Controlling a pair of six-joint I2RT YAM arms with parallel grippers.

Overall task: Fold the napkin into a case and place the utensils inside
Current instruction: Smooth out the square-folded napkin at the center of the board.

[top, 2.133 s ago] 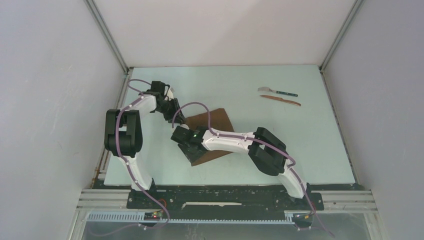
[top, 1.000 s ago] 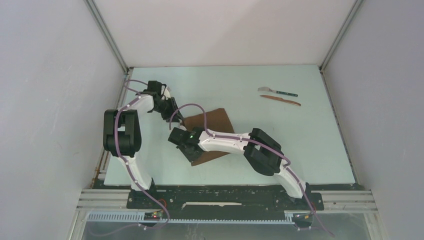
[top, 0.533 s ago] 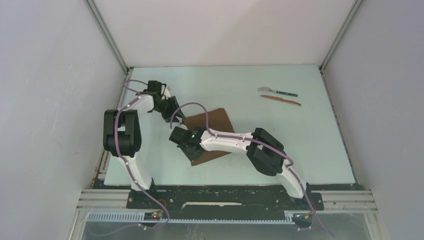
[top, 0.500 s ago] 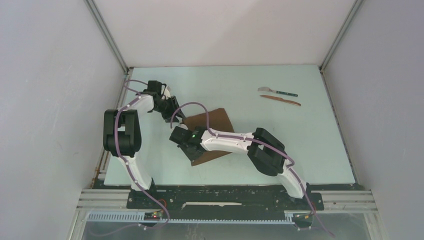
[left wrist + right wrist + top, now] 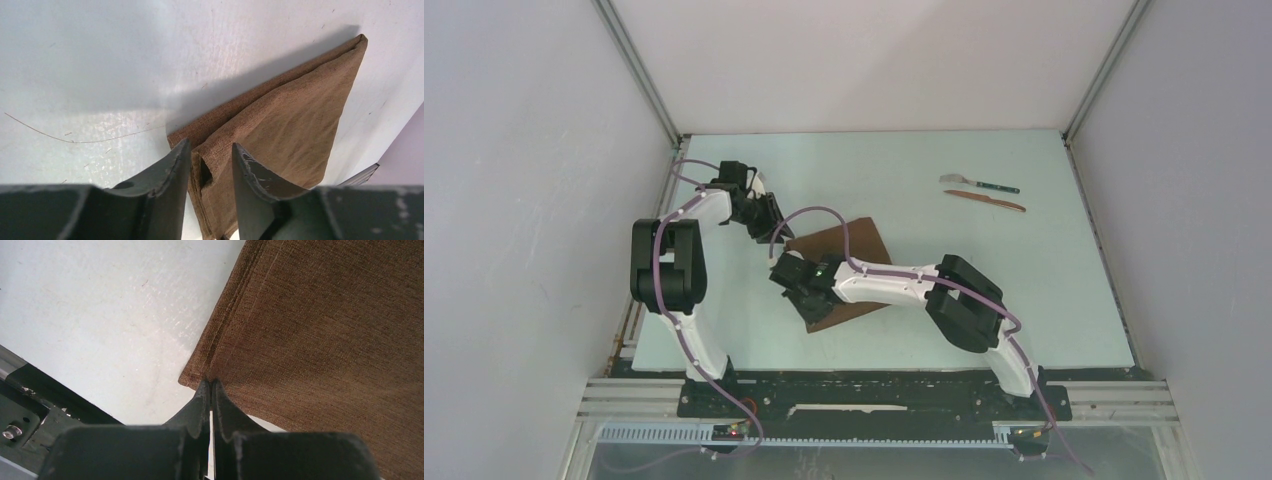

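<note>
The dark-brown napkin point(image 5: 854, 242) lies folded on the table, left of centre. In the left wrist view its far-left corner point(image 5: 215, 160) sits between the spread jaws of my left gripper point(image 5: 210, 149), with layered edges showing and a gap to each finger. The left gripper point(image 5: 776, 225) is open. My right gripper point(image 5: 210, 382) is shut on the napkin's point(image 5: 325, 315) near edge beside its corner; from above the right gripper point(image 5: 809, 300) sits at the near-left corner. The utensils lie far right: a silver-headed, teal-handled piece point(image 5: 979, 184) and a reddish-brown knife point(image 5: 986, 200).
Pale table surface point(image 5: 924, 160) is boxed in by white walls at the back and both sides. A black and metal frame rail point(image 5: 20, 405) runs along the near edge, close to the right gripper. Purple cables loop over both arms.
The right gripper has closed on the napkin's near edge and shifted slightly right. The left gripper has stayed at the far-left corner.
</note>
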